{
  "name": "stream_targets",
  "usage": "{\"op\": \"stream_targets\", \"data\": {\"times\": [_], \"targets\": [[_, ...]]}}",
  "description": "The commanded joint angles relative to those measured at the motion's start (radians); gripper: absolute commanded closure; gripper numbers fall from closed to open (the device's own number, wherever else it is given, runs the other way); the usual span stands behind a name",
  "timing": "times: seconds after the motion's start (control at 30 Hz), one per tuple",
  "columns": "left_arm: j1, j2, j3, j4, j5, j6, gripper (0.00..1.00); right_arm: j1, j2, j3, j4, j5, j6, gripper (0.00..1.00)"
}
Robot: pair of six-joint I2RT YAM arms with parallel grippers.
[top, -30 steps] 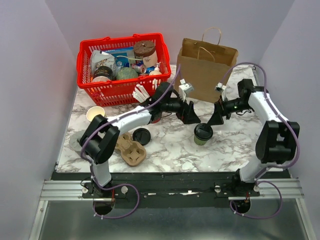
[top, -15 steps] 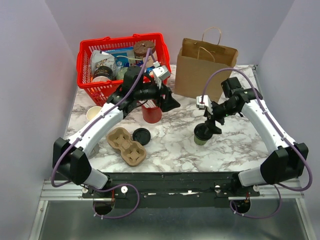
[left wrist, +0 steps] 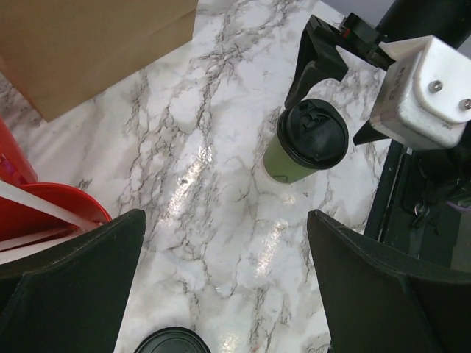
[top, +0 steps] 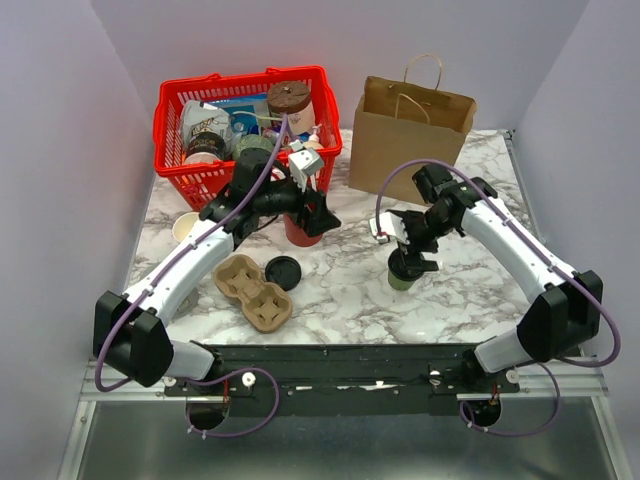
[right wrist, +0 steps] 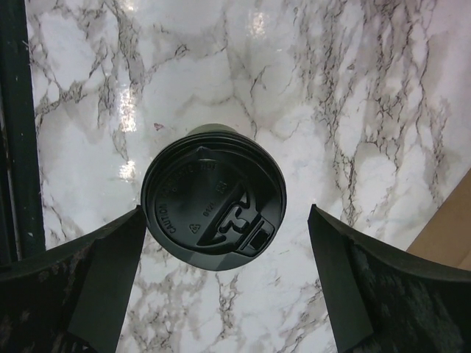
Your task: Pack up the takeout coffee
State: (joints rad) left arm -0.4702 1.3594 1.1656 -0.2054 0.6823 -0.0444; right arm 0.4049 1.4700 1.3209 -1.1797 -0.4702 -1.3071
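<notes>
The takeout coffee (top: pixel 401 278), a small green cup with a black lid, stands upright on the marble right of centre. It also shows in the left wrist view (left wrist: pixel 309 143) and the right wrist view (right wrist: pixel 213 208). My right gripper (top: pixel 413 260) hovers open just above it, with one finger on each side of the lid (right wrist: pixel 228 287) and not touching it. My left gripper (top: pixel 325 217) is open and empty (left wrist: pixel 228 294) above bare marble by a red cup (top: pixel 298 230). The brown paper bag (top: pixel 410 135) stands open at the back.
A red basket (top: pixel 245 130) full of items stands at the back left. A loose black lid (top: pixel 283 272) and a cardboard cup carrier (top: pixel 255 292) lie front left. A stack of lidless cups (top: pixel 188 228) stands at the left edge. The bag's corner shows in the right wrist view (right wrist: pixel 450 228).
My right gripper has turned above the coffee cup. My left gripper has drawn back left, near the red cup. The coffee has not moved.
</notes>
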Motion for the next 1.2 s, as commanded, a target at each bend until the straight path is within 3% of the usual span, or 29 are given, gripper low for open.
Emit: {"op": "stream_targets", "data": {"times": [0.0, 0.3, 1.17], "targets": [[0.013, -0.043, -0.015, 0.001, -0.021, 0.011, 0.01, 0.012, 0.039, 0.020, -0.026, 0.073, -0.060, 0.00], [0.028, -0.048, -0.040, 0.024, -0.021, -0.014, 0.01, 0.025, 0.092, 0.038, -0.098, 0.090, -0.080, 0.00], [0.045, 0.004, -0.044, 0.074, 0.003, -0.084, 0.01, 0.041, 0.018, 0.017, -0.052, 0.041, -0.027, 0.00]]}}
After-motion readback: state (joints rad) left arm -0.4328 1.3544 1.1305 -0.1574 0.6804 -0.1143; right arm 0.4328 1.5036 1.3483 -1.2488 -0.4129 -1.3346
